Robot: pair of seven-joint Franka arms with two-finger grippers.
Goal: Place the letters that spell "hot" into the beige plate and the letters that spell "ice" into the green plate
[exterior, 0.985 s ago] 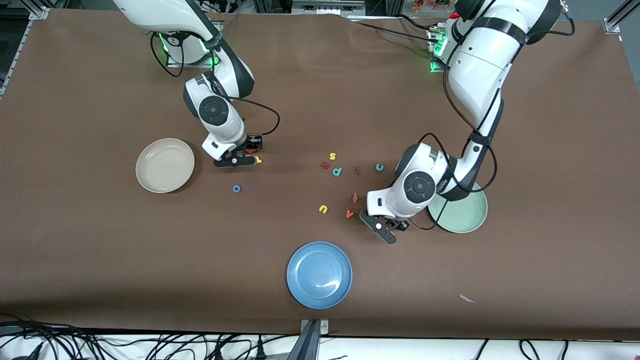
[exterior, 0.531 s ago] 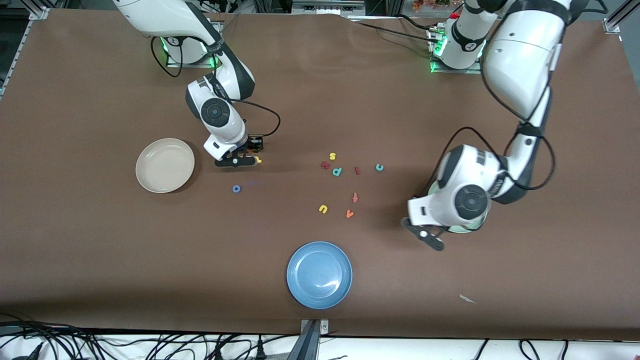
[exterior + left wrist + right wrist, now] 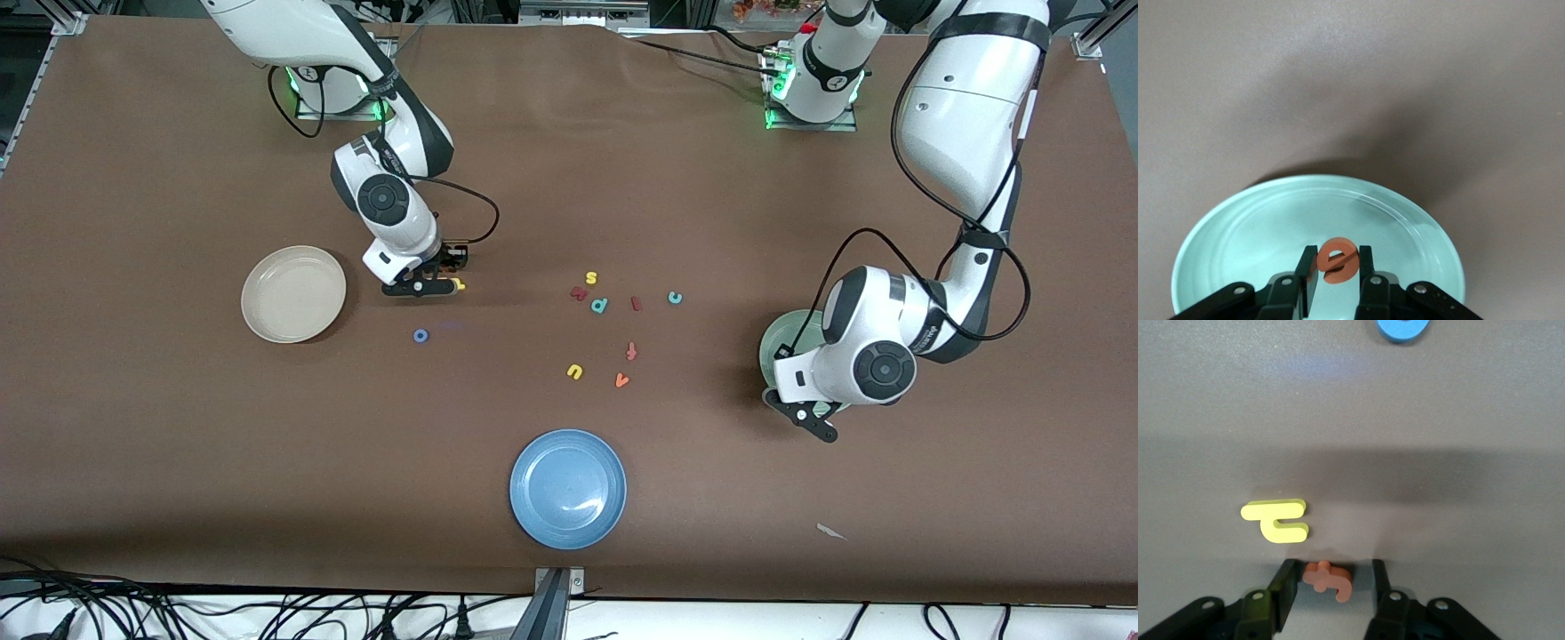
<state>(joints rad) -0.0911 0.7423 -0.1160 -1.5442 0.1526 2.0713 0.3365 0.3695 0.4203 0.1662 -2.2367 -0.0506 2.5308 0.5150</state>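
Both end effectors are working at once. Our left end effector [image 3: 1337, 283] is hanging over the green plate [image 3: 1238, 230], clenched on the orange e [image 3: 1336, 260], which sits upright between the fingertips just above the plate floor. Our right end effector [image 3: 1335, 597] is sitting low over the table [image 3: 178, 462] near the beige plate [image 3: 293, 294], its jaws flanking the orange t [image 3: 1329, 579]; the gaps at either side suggest they are not yet pinching it. The yellow h [image 3: 1277, 520] is lying just beside the t, and the blue o [image 3: 420, 335] is resting nearer the front camera. The beige plate is holding nothing yet.

We are judging the e's delivery to be the step in hand: the next move calls for releasing it so it drops flat inside the rim. On the right, we are expecting the jaws to need closing squarely on the t without nudging the h.

The dark red i [image 3: 636, 303] and teal c [image 3: 675, 298] are lying mid-table among the spare letters, still awaiting collection.
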